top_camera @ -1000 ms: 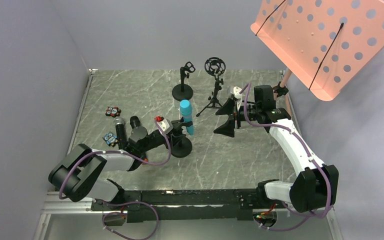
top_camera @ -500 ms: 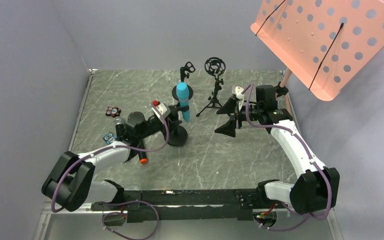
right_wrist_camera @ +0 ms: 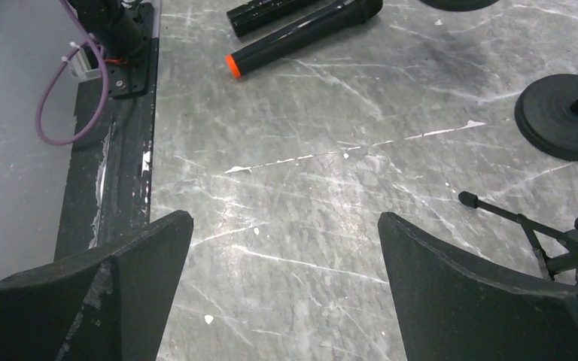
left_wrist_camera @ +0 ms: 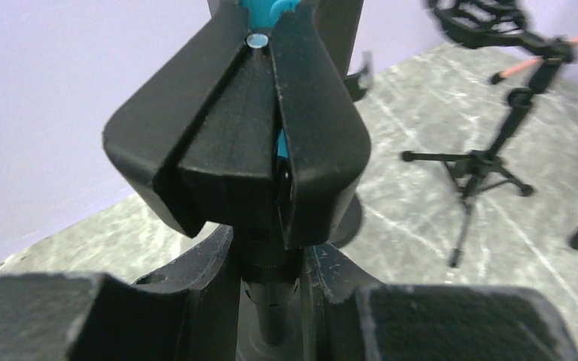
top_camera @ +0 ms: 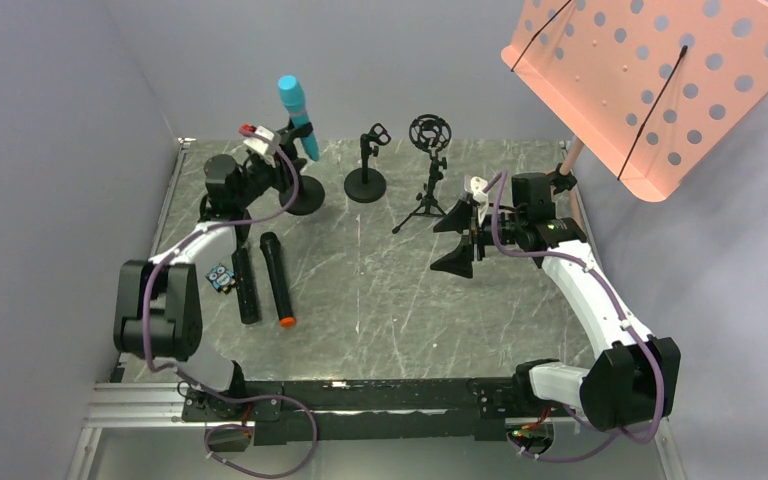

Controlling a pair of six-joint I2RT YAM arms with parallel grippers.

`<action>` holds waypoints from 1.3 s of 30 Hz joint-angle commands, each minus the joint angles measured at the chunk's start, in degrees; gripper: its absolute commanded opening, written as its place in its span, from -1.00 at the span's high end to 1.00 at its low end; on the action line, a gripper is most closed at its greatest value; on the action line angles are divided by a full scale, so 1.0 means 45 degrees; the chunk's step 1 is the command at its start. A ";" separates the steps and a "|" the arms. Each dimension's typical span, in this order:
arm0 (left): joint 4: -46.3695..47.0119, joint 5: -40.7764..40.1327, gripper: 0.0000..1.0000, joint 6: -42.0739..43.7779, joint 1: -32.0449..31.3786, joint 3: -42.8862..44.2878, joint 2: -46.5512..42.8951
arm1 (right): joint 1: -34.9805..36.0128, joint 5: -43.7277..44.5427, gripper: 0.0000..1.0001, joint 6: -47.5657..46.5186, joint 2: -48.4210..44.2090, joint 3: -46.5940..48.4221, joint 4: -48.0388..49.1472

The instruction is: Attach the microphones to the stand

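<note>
The turquoise microphone sits upright in the clip of a round-base stand at the back left. My left gripper is shut on that stand's post. In the left wrist view my fingers flank the post under the black clip, and the mic's turquoise end shows at the top. The black mic with the orange end cap lies flat on the table, also in the right wrist view. A second black mic lies beside it, its head hidden. My right gripper is open and empty.
An empty round-base clip stand and a tripod stand with a ring shock mount stand at the back middle. An orange music stand overhangs the back right. A small blue item lies at the left.
My left arm has swung the stand with the turquoise mic from the table's middle to the back left, uncovering the two black mics. The right arm has barely moved.
</note>
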 commanded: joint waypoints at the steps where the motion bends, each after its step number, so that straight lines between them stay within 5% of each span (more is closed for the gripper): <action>1: 0.1537 0.0661 1.00 -0.0020 0.1186 0.1862 0.1520 | -0.0045 -0.0392 -0.99 -0.0858 -0.0108 0.0362 -0.0525; 13: 0.1496 0.0167 1.00 0.0792 0.2728 0.4985 0.5772 | -0.0049 -0.0383 -0.99 -0.1868 0.0705 0.0861 -0.1751; 24: 0.0810 0.0179 0.86 0.1200 0.2788 0.5367 0.6537 | -0.0044 -0.0291 -0.99 -0.1928 0.1012 0.0832 -0.1748; 34: 0.1592 -0.0170 -0.44 -0.0411 0.3026 0.3379 0.5194 | -0.0040 -0.0057 -0.99 -0.1740 0.0703 0.0614 -0.1365; 39: 0.1251 -0.0716 -0.80 -0.0481 0.3047 0.2230 0.3651 | -0.0064 0.0043 -0.99 -0.1862 0.0596 0.0624 -0.1415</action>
